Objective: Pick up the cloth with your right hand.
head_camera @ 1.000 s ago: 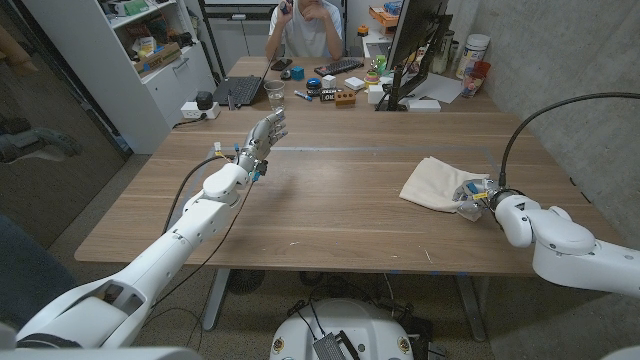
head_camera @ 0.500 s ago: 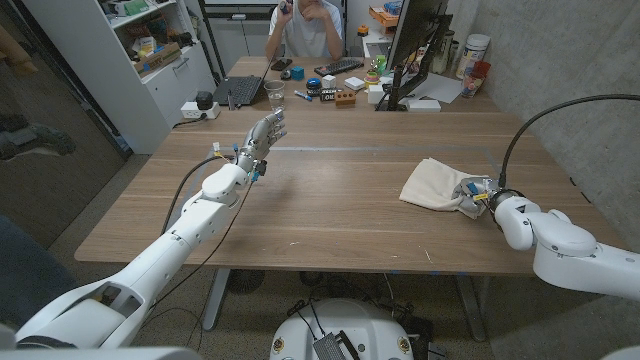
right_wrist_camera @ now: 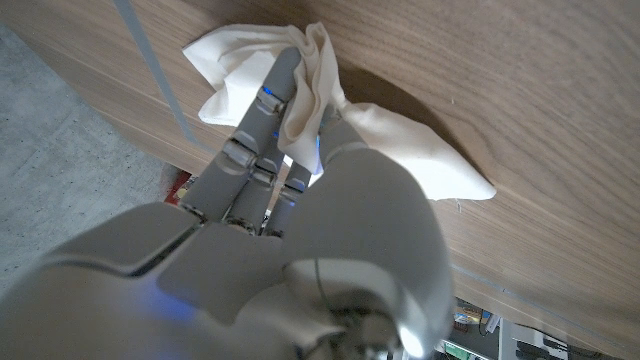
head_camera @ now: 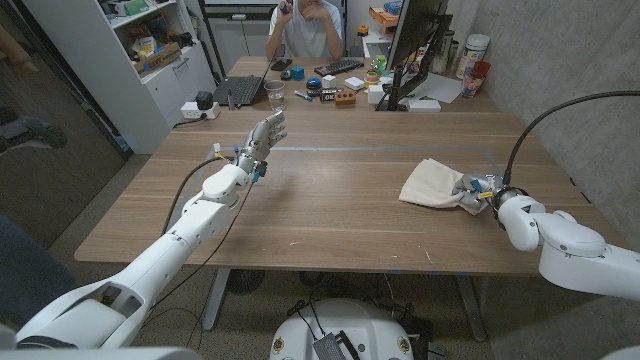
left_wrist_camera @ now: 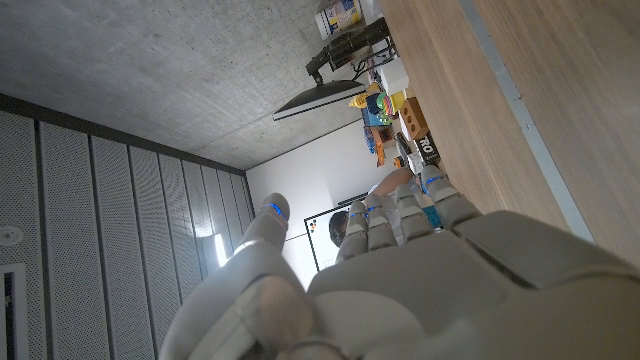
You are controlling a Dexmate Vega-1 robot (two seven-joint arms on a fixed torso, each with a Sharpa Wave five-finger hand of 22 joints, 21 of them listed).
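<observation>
Where the table lies — one cloth, right hand gripping.

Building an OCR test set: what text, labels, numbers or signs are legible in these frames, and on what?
None can be read with confidence.
Wooden block on the far desk: white marks on its black end, too blurred to read.
Canister beside the monitor: printed label, too small to read.
Canister in the head view: label too small to read.
Cloth, table, both hands: no text visible.
</observation>
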